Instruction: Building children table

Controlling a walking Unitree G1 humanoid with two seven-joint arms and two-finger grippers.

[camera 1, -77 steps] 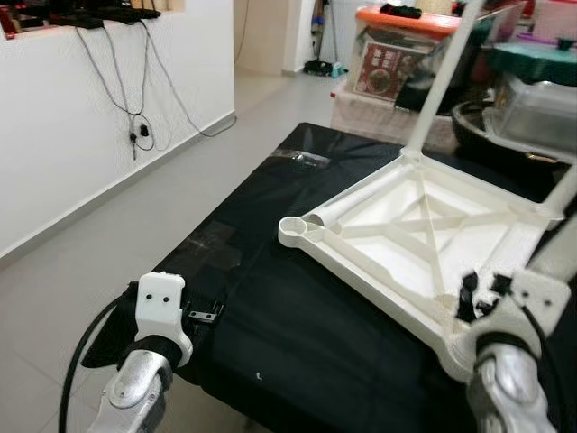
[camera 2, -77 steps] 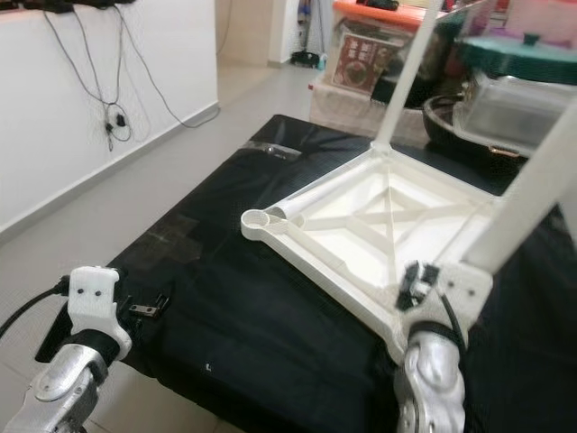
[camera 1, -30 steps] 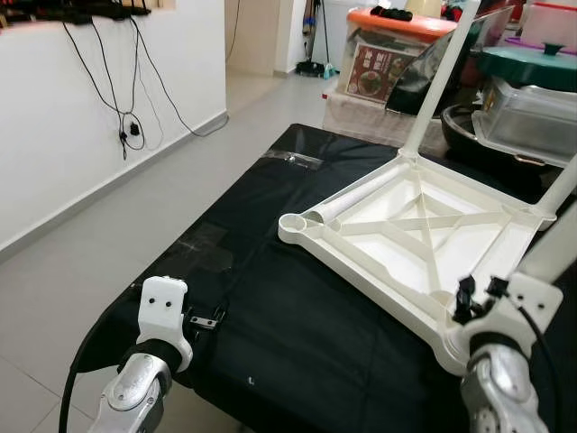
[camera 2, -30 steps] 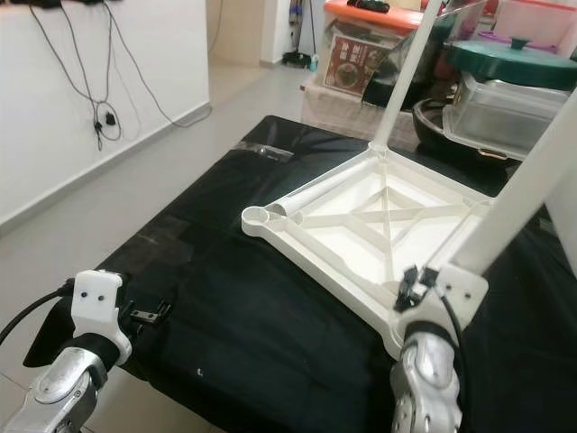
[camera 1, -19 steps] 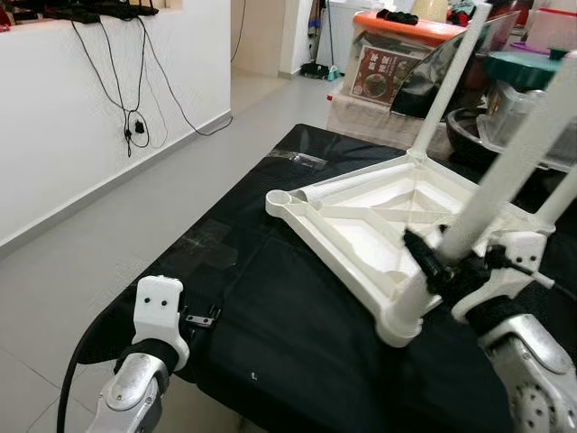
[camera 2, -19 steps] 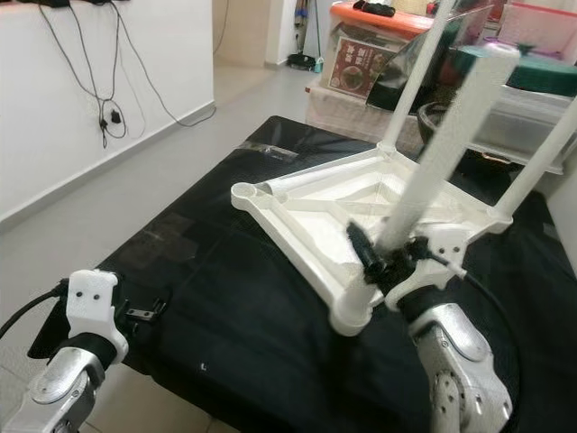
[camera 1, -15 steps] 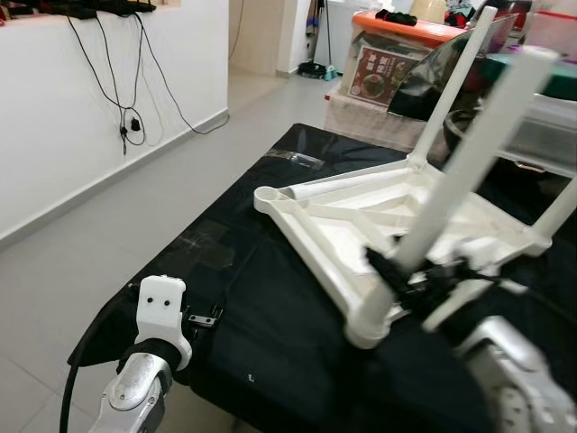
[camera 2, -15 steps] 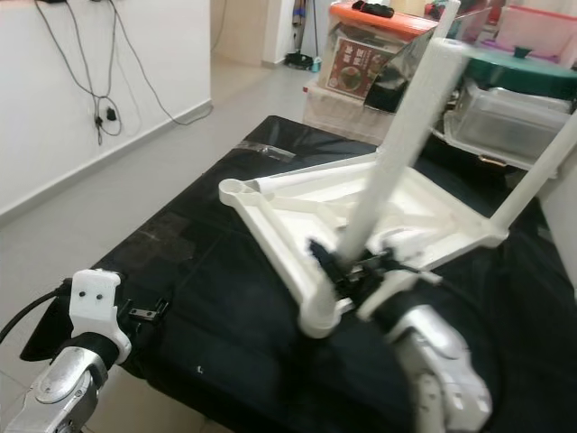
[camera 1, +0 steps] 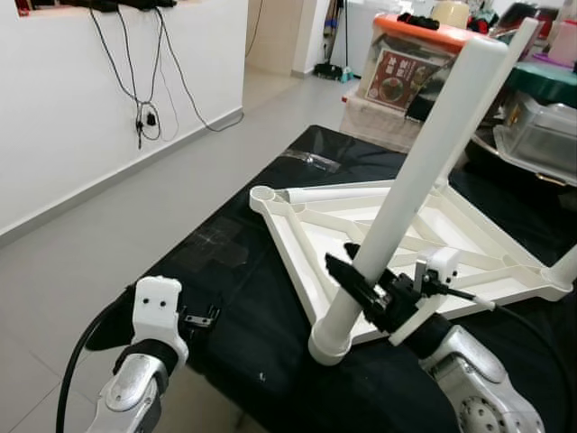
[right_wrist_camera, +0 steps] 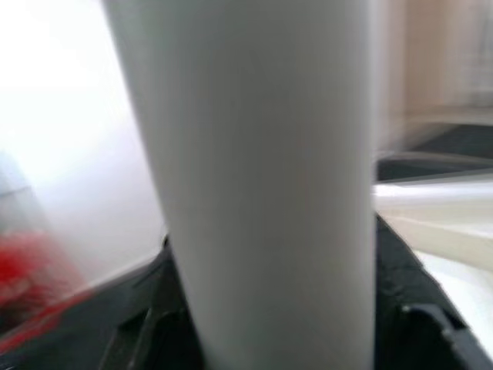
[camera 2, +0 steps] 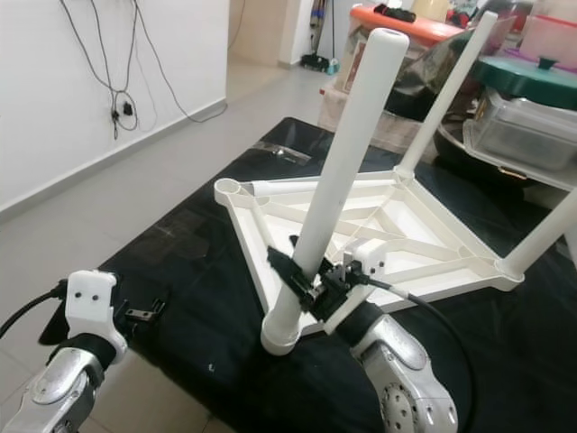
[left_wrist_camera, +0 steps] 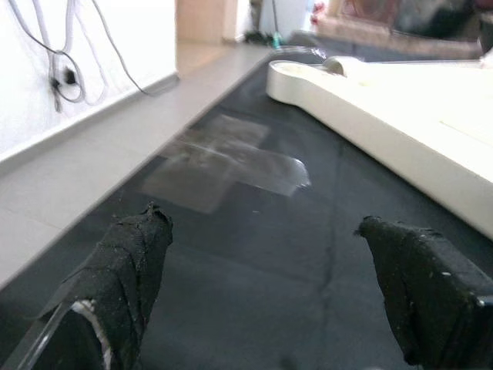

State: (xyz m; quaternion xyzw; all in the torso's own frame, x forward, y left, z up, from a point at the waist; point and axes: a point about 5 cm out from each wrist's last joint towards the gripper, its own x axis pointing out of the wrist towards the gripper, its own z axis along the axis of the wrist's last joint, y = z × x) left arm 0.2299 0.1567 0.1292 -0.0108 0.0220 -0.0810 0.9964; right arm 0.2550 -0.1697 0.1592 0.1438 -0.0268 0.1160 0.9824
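Pincer [camera 2: 311, 280] on the right clamps low on a white leg [camera 2: 338, 180], likely to steady or seat it in the near corner socket of the upturned tabletop [camera 2: 361, 230]. That tabletop lies underside up on the black worktop [camera 2: 189, 262], two more legs already standing. Left pincer [left_wrist_camera: 269, 297] hovers spread and empty over the worktop's near edge.

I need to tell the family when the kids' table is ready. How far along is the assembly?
Three white legs stand in the upturned tabletop: two at the far corners and the near one, which the right claw is gripping low down. The corner socket nearest the wall looks empty, so one leg remains, then flipping. The left claw hovers open over the black cloth.
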